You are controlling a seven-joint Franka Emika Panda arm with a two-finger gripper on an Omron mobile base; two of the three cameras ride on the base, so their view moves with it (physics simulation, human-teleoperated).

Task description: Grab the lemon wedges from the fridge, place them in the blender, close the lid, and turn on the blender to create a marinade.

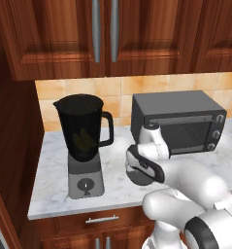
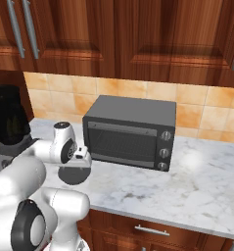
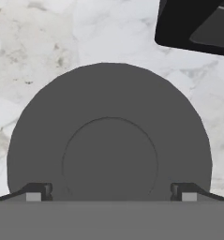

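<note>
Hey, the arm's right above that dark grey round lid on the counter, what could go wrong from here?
1. The open fingers are above the dark grey round flat lid, their gap much narrower than its full width; a straight descent may land the tips on the lid instead of beside it.
2. The dark grey toaster oven sits close behind the lid on the white marble counter, so lifting may brush it.
3. The tall dark translucent blender jar stands open, with something yellowish dimly visible inside; a tilted lid might seat crookedly.

On the desk (image 1: 49,194) the blender (image 1: 83,146) stands at nine o'clock, with lemon wedges (image 1: 84,140) inside its jar. The toaster oven (image 1: 178,121) sits at two o'clock, against the wall. The lid (image 3: 108,154) lies flat on the desk between them, toward six o'clock. Cabinets (image 1: 112,34) hang above.
</note>
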